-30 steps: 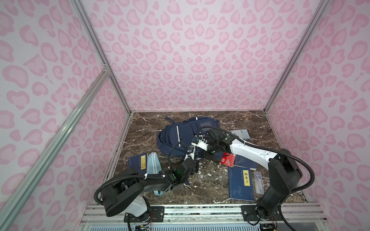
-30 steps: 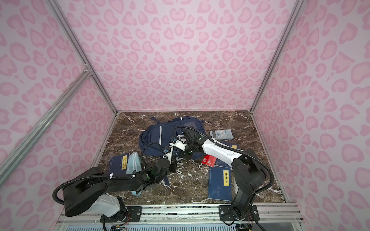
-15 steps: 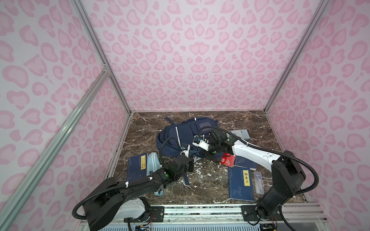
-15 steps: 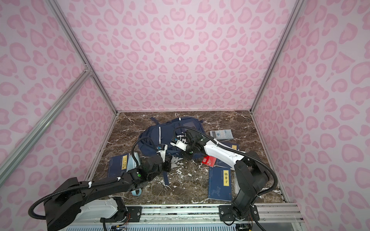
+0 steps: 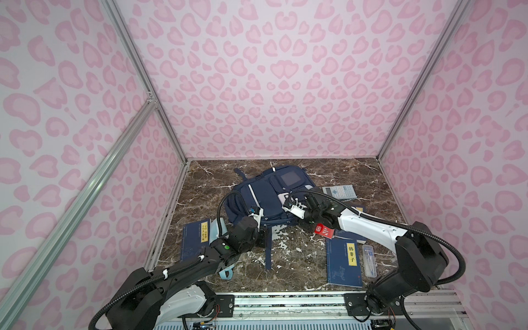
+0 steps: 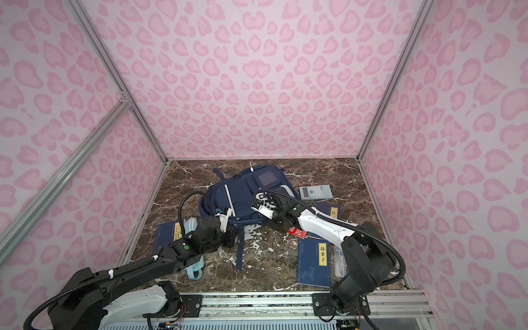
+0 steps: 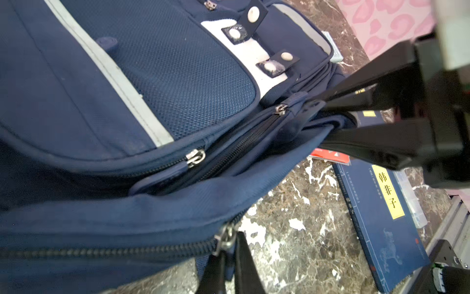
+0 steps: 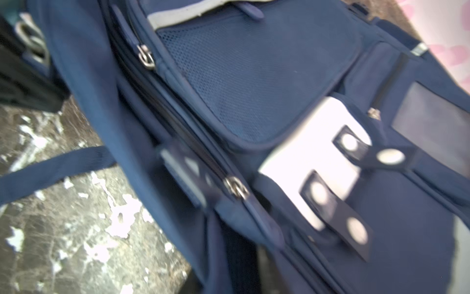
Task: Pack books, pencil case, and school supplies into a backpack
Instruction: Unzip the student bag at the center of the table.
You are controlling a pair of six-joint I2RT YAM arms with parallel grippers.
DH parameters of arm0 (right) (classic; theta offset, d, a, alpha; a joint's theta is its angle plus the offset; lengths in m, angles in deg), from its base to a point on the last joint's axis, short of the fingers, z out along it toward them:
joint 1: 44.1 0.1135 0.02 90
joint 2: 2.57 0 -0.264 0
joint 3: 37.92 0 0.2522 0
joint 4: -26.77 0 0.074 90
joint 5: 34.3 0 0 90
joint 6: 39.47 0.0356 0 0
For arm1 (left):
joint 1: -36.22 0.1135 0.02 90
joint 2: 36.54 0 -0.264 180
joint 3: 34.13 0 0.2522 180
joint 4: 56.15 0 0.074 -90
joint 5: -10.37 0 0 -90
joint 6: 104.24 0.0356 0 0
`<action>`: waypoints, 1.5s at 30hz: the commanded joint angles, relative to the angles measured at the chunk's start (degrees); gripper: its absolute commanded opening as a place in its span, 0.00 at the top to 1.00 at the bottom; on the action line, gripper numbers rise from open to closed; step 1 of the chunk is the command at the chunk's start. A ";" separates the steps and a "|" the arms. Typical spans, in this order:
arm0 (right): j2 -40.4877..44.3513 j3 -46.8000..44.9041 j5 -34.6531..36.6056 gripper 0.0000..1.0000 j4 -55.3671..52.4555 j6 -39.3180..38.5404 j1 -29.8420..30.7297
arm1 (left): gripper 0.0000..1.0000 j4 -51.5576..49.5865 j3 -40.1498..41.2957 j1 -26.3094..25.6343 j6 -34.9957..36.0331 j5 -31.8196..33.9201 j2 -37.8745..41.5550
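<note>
Navy fabric of the backpack (image 7: 142, 84) fills the left wrist view. At the lower middle of the frame the left gripper (image 7: 226, 257) is pinched narrow on the metal zipper pull (image 7: 225, 238); the zipper is already partly drawn. At the right edge the right gripper (image 7: 320, 124) stands with jaws apart around the backpack's corner; one second ago it was shut there, so it has just let the fabric go.

The right wrist view is blurred: pockets and the white patch (image 8: 305, 157) at the centre, marble bench (image 8: 63, 229) at lower left.

In both top views the arms meet at the backpack's near edge, middle of the frame. The books (image 5: 344, 265), pencil case (image 5: 215, 235), calculator (image 5: 340, 192), red pack (image 5: 324, 231) and clear pack (image 5: 369, 260) all lie outside on the bench. I judge packing has not begun, and the backpack may slide when the zipper is pulled without a second hold
</note>
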 commanded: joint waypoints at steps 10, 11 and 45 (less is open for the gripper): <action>-5.10 -1.71 4.43 0.30 16.70 -6.73 11.41 | 0.96 1.86 -3.51 -0.89 -3.59 -8.62 -1.67; -6.13 -1.11 5.07 0.33 17.05 -6.69 11.57 | 0.96 2.16 -3.59 -0.88 -3.92 -9.30 -1.70; -0.91 -3.32 5.40 0.28 19.84 -0.76 14.57 | 0.97 -5.44 -2.22 13.05 -6.80 -14.26 7.98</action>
